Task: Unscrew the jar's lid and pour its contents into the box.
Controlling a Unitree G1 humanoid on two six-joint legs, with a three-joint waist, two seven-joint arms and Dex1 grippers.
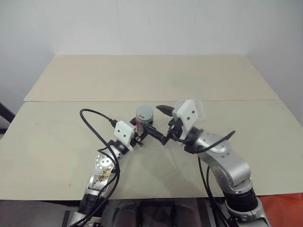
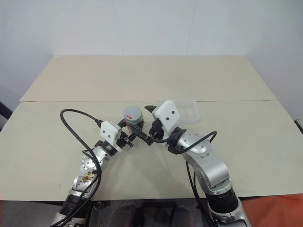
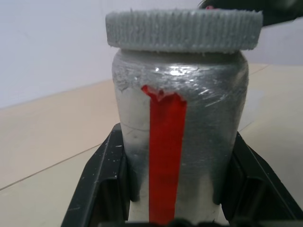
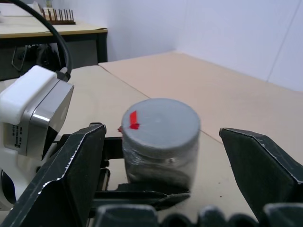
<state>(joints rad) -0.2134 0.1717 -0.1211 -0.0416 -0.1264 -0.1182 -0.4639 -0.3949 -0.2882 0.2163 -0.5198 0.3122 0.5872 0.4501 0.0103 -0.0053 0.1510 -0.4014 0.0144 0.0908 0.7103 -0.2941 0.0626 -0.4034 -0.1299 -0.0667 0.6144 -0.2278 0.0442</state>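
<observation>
The silvery-grey jar (image 1: 143, 124) stands upright above the table, gripped low on its body by my left gripper (image 1: 140, 134), which is shut on it. A red strip (image 3: 165, 156) runs down its side between the black fingers (image 3: 102, 184). The ribbed grey lid (image 3: 183, 29) sits on the jar, with a red mark (image 4: 133, 119) on top. My right gripper (image 4: 163, 161) is open, its fingers (image 4: 71, 175) standing either side of the lid without touching it. The clear box (image 2: 189, 110) lies on the table just behind my right wrist. The contents are hidden inside the jar.
The tan table (image 1: 57, 142) has a seam across it, with a second board (image 1: 151, 75) behind up to the white wall. A black cable (image 1: 94, 124) loops off my left wrist. A desk with a rack (image 4: 57, 21) stands in the background.
</observation>
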